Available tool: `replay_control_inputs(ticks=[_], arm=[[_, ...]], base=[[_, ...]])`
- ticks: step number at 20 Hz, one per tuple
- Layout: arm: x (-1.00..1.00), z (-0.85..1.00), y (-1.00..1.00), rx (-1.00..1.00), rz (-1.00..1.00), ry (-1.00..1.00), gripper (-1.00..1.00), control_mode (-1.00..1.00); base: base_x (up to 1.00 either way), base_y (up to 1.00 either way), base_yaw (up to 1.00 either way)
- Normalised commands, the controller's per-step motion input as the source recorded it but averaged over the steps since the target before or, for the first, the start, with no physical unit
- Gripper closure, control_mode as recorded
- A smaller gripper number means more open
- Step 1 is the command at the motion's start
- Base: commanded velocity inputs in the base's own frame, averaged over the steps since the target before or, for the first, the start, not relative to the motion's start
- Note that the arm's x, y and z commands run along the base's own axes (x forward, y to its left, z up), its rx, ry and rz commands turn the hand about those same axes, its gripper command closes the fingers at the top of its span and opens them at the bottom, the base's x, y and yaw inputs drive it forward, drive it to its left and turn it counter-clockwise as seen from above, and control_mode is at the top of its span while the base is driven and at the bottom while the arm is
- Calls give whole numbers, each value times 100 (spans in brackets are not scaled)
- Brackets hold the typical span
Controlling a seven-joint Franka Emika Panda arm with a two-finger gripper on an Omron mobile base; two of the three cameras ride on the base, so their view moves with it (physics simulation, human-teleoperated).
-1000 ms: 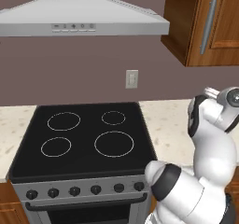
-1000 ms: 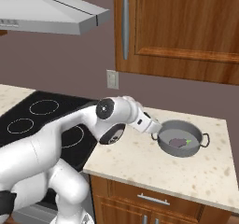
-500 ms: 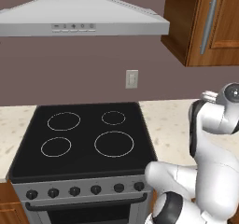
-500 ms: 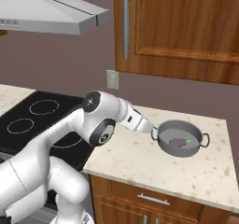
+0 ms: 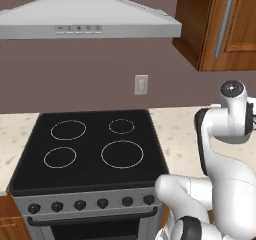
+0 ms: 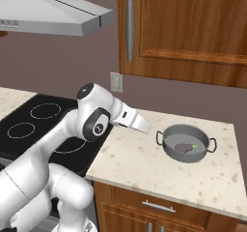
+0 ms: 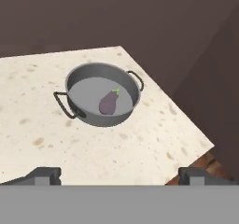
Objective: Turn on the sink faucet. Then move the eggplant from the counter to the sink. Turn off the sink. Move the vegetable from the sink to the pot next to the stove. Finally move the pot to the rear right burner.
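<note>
Stove (image 5: 90,151) far left, black glass top, 4 burner rings, nothing on it. Counter (image 6: 144,161) right of stove, speckled beige. Gripper (image 7: 119,174) w/ jaws spread wide, holding nothing, above counter short of pot. Pot (image 6: 185,143) grey, round, 2 loop handles, on counter right of stove. Eggplant (image 7: 109,102) small, dark purple, green stem, lying inside pot.

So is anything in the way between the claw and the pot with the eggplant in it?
No, nothing visible. The open claw looks straight at the pot across bare counter, and the eggplant already lies inside the pot.
</note>
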Motion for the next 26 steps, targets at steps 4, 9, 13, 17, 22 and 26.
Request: replay_control_inputs(ticks=[4,9,13,17,22,26], arm=[[0,-17,1,-4,1,10,-100,-100],[12,-24,1,-12,0,2,-100,-100],[25,-37,6,-18,3,7,-100,-100],[25,-28,7,-16,7,14,-100,-100],[30,-7,0,-11,10,22,-100,-100],[37,-7,0,-10,12,26,-100,-100]], base=[[0,0,0],[0,0,0],[0,0,0],[0,0,0],[0,0,0],[0,0,0]])
